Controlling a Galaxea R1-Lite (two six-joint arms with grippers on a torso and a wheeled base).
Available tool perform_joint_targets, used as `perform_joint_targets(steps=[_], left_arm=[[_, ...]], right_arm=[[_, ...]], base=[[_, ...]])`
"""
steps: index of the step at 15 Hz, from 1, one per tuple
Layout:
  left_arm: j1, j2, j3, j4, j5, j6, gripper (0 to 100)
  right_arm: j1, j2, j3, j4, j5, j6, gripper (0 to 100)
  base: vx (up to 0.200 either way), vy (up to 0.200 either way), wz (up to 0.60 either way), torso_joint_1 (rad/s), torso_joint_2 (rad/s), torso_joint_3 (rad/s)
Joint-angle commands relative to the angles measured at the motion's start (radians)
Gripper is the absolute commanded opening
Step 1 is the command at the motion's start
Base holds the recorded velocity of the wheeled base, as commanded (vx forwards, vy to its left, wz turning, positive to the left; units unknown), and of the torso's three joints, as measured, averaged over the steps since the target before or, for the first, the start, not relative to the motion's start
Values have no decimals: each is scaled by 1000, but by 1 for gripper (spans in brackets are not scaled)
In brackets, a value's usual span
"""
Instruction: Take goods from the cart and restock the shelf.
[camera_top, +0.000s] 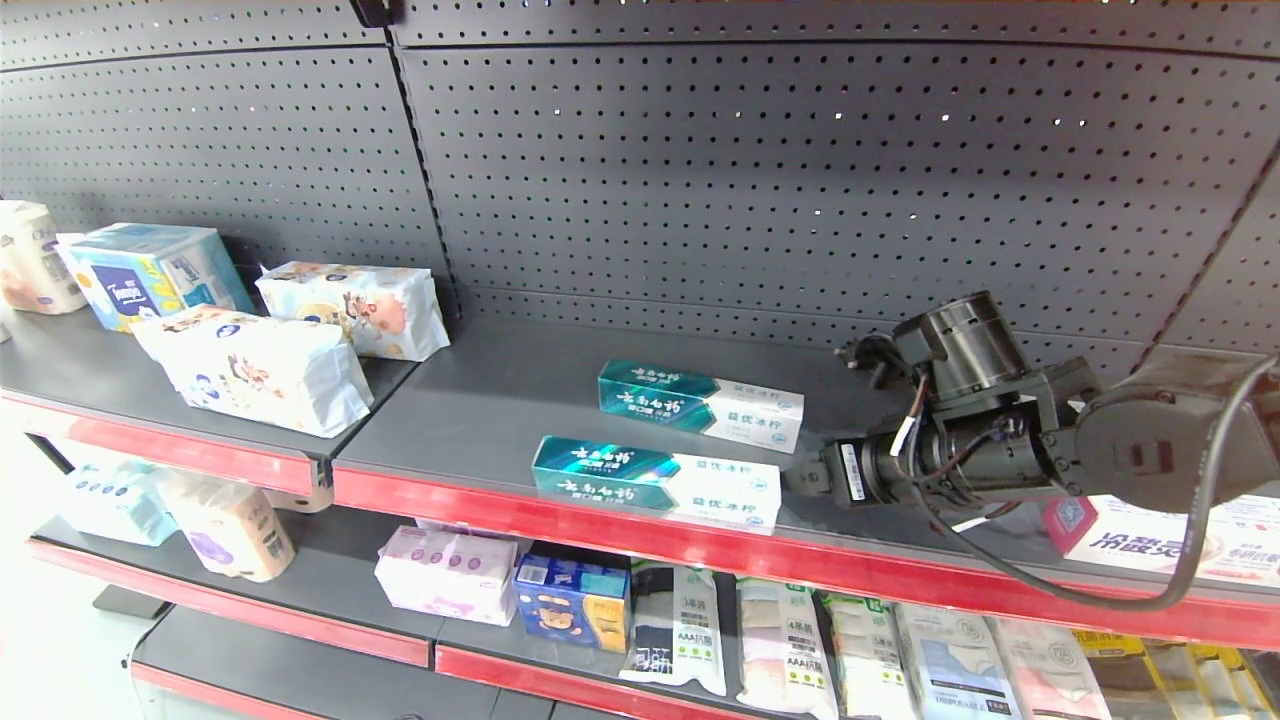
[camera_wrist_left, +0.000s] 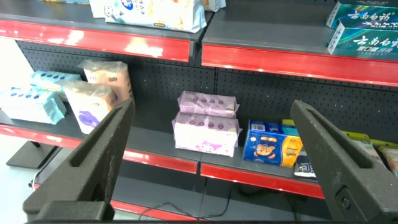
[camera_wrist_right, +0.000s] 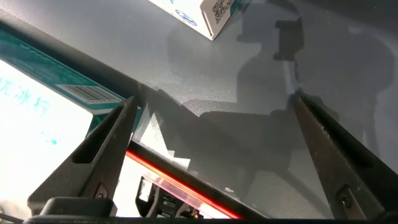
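Two teal-and-white toothpaste boxes lie on the dark upper shelf (camera_top: 500, 400), the rear box (camera_top: 700, 405) behind the front box (camera_top: 655, 483), which sits at the shelf's red edge. My right gripper (camera_top: 802, 478) points left just off the front box's right end. In the right wrist view it (camera_wrist_right: 214, 162) stands open over bare shelf with nothing between its fingers; the front box's barcode end (camera_wrist_right: 50, 106) lies beside one finger (camera_wrist_right: 99, 155), and a corner of the rear box (camera_wrist_right: 205, 12) is farther off. My left gripper (camera_wrist_left: 208, 162) hangs open and empty before the lower shelves.
Soft tissue packs (camera_top: 260, 365) fill the upper shelf's left part. A white-and-red box (camera_top: 1160, 540) lies under my right arm. The perforated back panel (camera_top: 800, 200) rises behind. On the lower shelves are purple packs (camera_wrist_left: 207, 121), a blue box (camera_wrist_left: 272, 143) and packets (camera_top: 780, 645).
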Motion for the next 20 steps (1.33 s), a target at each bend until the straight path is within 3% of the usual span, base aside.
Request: perform_joint_targets(steps=[1, 10, 16, 20], left_arm=[[0, 0, 0, 0, 0, -1, 100], [0, 0, 0, 0, 0, -1, 100], [0, 0, 0, 0, 0, -1, 100], [0, 0, 0, 0, 0, -1, 100]], right_arm=[[1, 1, 0, 0, 0, 0, 100], [-4, -1, 11, -2, -1, 2, 100], [-73, -4, 0, -5, -3, 0, 100], [-50, -50, 38, 0, -3, 0, 100]], base=[[0, 0, 0, 0, 0, 0], [0, 0, 0, 0, 0, 0], [0, 0, 0, 0, 0, 0], [0, 0, 0, 0, 0, 0]])
